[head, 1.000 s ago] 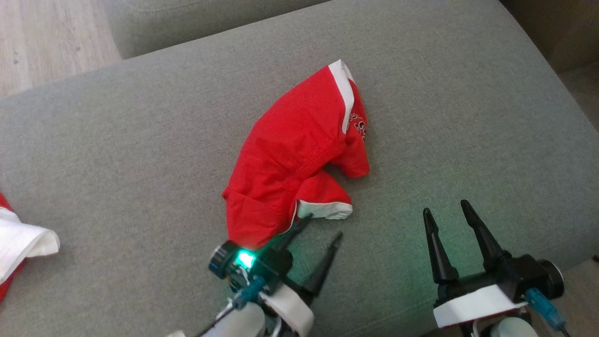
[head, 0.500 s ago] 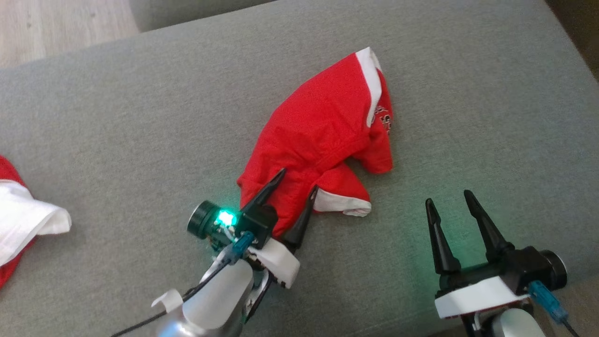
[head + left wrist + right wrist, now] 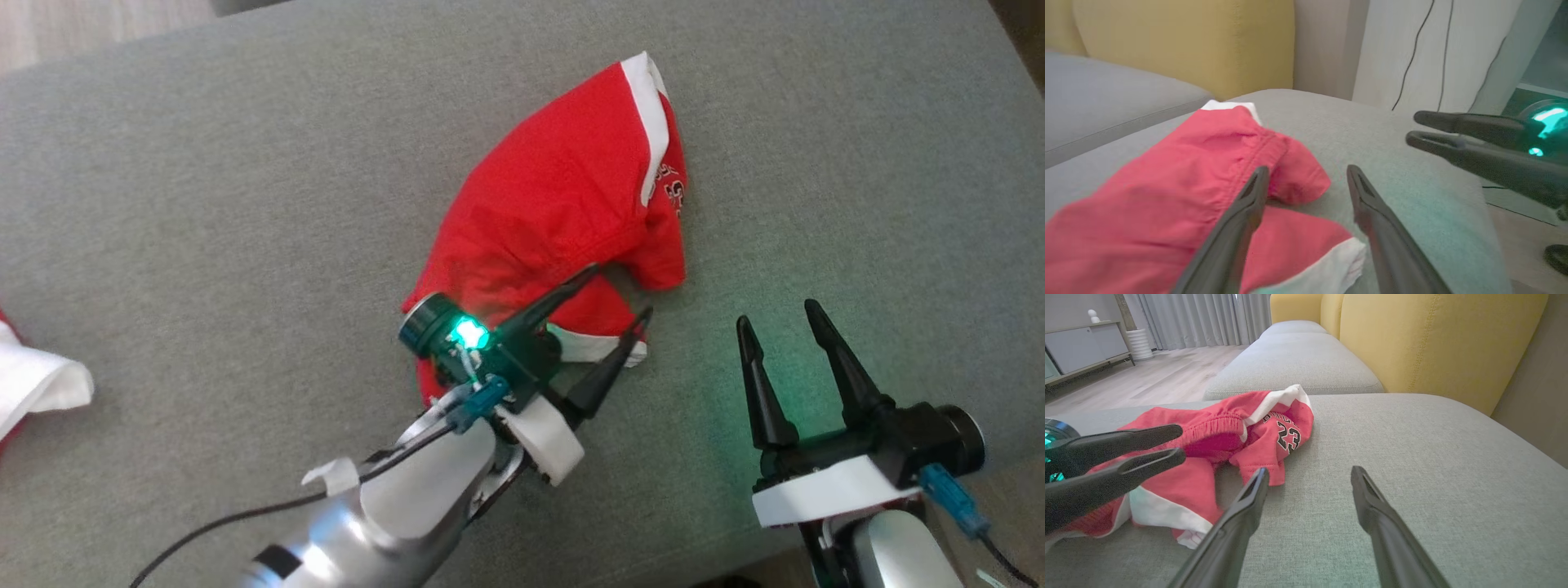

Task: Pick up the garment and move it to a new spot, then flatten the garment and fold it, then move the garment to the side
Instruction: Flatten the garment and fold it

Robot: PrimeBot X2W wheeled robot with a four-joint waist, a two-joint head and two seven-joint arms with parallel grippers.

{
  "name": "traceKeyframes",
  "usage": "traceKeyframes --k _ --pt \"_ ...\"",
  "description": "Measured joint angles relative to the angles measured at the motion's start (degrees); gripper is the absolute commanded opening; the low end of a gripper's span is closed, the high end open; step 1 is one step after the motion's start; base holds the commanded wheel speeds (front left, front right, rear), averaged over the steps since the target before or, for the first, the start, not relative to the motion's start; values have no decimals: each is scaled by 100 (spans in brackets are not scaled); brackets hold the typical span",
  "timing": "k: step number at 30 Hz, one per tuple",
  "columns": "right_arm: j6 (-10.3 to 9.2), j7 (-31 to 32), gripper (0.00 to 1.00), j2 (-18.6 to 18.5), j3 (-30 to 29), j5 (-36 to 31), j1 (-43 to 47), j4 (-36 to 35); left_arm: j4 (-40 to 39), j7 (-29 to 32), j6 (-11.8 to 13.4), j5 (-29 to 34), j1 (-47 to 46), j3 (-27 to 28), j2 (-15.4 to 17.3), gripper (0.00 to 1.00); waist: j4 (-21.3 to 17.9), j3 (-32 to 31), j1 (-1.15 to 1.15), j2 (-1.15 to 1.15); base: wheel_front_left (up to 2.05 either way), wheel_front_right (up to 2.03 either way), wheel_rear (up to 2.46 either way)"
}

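A crumpled pair of red shorts point(image 3: 563, 196) with white trim and a "23" print lies on the grey sofa cushion point(image 3: 204, 204). My left gripper point(image 3: 622, 290) is open, its fingers straddling the near, white-hemmed leg of the shorts without closing on it. In the left wrist view the shorts point(image 3: 1180, 183) lie under and left of the left gripper point(image 3: 1308, 168), and the right gripper point(image 3: 1411, 127) comes in from the right. My right gripper point(image 3: 775, 312) is open over bare cushion just right of the shorts. In the right wrist view the right gripper point(image 3: 1309, 469) points past the shorts point(image 3: 1208, 433), with the left gripper point(image 3: 1182, 442) at the left.
Another red and white cloth point(image 3: 37, 388) lies at the cushion's left edge. A yellow backrest point(image 3: 1433, 343) rises behind the cushion and a second grey cushion point(image 3: 1294, 355) lies beyond. Wood floor point(image 3: 1147, 379) and a low cabinet point(image 3: 1077, 347) lie further off.
My left gripper has swung right, from the shorts' near-left edge to the white-hemmed leg, staying open. The head camera has shifted. The right gripper has hardly moved.
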Motion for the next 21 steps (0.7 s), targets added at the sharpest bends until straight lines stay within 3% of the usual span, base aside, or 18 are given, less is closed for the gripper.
traceKeyframes --k 7,13,18,21 --pt "0 0 100 0 60 104 -66 10 166 -7 -145 -617 -511 -754 0 100 -181 250 0 0 0 0 0" --pt "-1 0 100 0 115 207 -308 8 556 -7 490 -1114 -1063 -1106 2 100 -391 533 0 0 0 0 0" --pt "-1 0 100 0 102 246 -353 9 497 -8 1161 -964 -1341 -1071 3 100 -487 675 1 0 0 0 0" --pt "-1 0 100 0 99 252 -363 10 393 -8 1414 -816 -1374 -906 2 100 -515 703 0 0 0 0 0"
